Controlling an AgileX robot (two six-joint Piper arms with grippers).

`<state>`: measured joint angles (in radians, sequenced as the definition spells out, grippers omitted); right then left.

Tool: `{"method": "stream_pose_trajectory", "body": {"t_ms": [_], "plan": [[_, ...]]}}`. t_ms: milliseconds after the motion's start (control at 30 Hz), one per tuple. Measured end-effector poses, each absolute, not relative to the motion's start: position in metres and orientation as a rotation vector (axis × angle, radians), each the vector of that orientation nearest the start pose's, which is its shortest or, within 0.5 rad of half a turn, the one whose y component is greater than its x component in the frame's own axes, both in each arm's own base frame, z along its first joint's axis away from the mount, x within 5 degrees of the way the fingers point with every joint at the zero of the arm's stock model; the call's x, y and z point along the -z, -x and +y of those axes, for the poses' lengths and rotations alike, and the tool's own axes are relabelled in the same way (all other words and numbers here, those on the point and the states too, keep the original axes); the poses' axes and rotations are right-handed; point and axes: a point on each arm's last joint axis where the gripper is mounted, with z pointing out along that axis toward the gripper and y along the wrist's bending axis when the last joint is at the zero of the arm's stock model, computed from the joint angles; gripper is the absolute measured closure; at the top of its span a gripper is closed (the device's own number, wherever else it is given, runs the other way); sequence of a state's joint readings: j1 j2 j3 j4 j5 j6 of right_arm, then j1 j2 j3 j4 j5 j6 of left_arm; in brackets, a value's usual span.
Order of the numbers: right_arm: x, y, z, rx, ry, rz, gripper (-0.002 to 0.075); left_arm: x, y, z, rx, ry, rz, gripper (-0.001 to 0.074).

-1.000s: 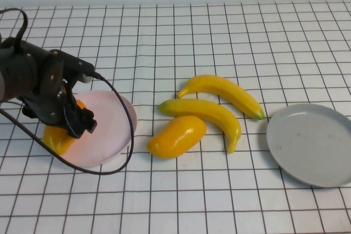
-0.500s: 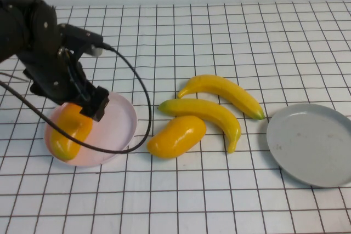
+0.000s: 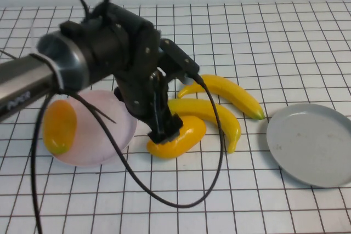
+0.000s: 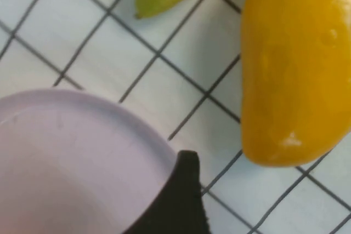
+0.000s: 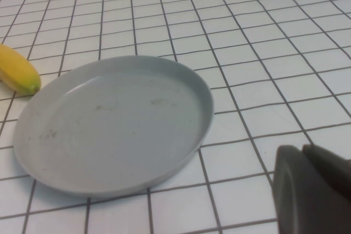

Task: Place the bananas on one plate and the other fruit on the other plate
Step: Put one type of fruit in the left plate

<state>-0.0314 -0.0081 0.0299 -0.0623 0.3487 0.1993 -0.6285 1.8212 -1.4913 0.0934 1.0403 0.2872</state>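
Note:
One mango-like fruit [image 3: 59, 126] lies on the pale pink plate [image 3: 104, 141] at the left. The second one [image 3: 184, 135] lies on the table just right of that plate; it also shows in the left wrist view [image 4: 296, 69]. My left gripper [image 3: 166, 128] hovers over its near end, open and empty, with one fingertip [image 4: 185, 171] by the pink plate's rim [image 4: 82, 135]. Two bananas [image 3: 225, 91] [image 3: 214, 114] lie beside the fruit. The grey plate [image 3: 311, 143] at the right is bare. My right gripper [image 5: 303, 152] is shut, low beside the grey plate [image 5: 109, 124].
White tabletop with a black grid. A black cable [image 3: 181, 201] loops from the left arm over the table in front of the fruit. A banana tip [image 5: 19, 75] lies close to the grey plate's edge.
My left arm has left the first fruit on the pink plate and swung right to over the second fruit. The bananas and the grey plate have not moved.

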Motion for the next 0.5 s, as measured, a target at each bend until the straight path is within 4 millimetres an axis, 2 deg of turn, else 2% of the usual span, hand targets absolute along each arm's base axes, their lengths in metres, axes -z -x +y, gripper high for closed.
{"method": "stream_pose_trajectory", "body": {"t_ms": [67,200,500], "plan": [[-0.172,-0.053,-0.004,-0.056,-0.174,1.846,0.0742,-0.244,-0.310,-0.234,-0.075,-1.385,2.526,0.0066],[-0.172,-0.053,-0.004,-0.056,-0.174,1.846,0.0742,-0.220,-0.310,-0.251,-0.080,-1.455,2.513,0.0066],[-0.172,-0.053,-0.004,-0.056,-0.174,1.846,0.0742,-0.186,-0.319,-0.262,-0.056,-1.468,2.516,0.0066]]}}
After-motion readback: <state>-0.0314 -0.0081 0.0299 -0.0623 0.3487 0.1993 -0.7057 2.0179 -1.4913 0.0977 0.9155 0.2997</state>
